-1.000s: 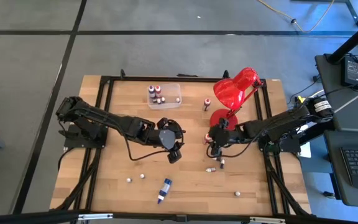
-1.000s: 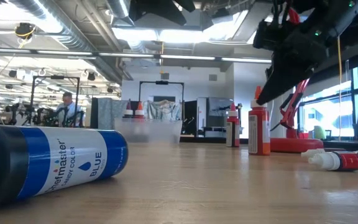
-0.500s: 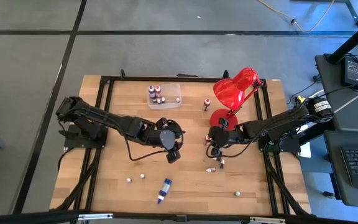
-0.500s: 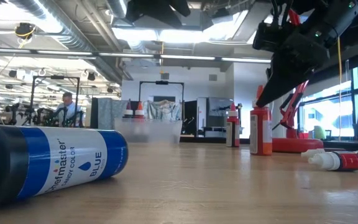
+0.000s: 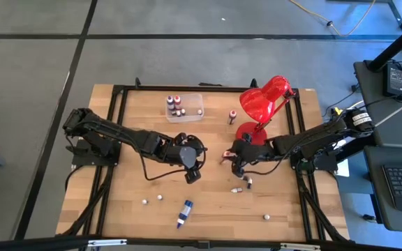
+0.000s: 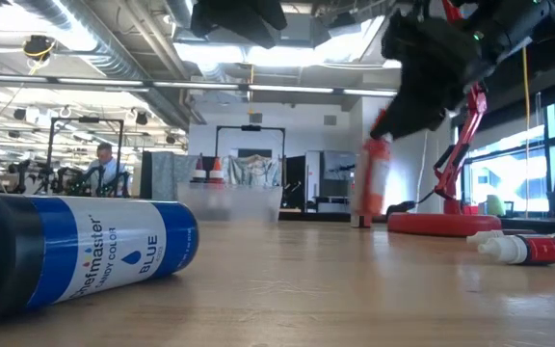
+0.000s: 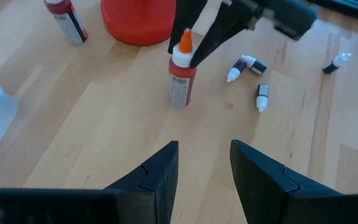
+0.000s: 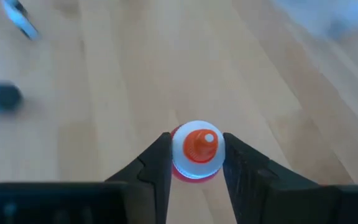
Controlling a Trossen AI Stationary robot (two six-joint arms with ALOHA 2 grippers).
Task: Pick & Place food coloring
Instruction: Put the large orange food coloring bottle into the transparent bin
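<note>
My right gripper (image 8: 195,163) sits near table (image 5: 208,202) centre, just at 8 o'clock of the red desk lamp (image 5: 260,104). Its fingers (image 8: 154,165) are closed on a red bottle (image 7: 181,78) of food coloring, pinching the white neck. From the right wrist view the bottle's top faces me: white collar, orange pointed tip. From the left wrist view the body is red with a pale printed label, standing roughly upright; whether its base touches the wood I cannot tell. The low view shows it blurred, slightly tilted (image 6: 372,178).

My left gripper (image 7: 204,165) hovers at 9 o'clock of that bottle, near it but apart, fingers parted with nothing between them.

Other food coloring:
- Long blue bottle (image 5: 184,213), lying on its side toward 6 o'clock on the table; white label, black end.
- Several small dark bottles with white caps standing in the clear plastic box (image 5: 194,108) at 12 o'clock.
- One dark red bottle (image 5: 232,117) upright, at 10 o'clock of the lamp's base.
- Small bottles lying loose (image 5: 241,185) at 6 o'clock of my right gripper; more scattered along the near edge.
</note>
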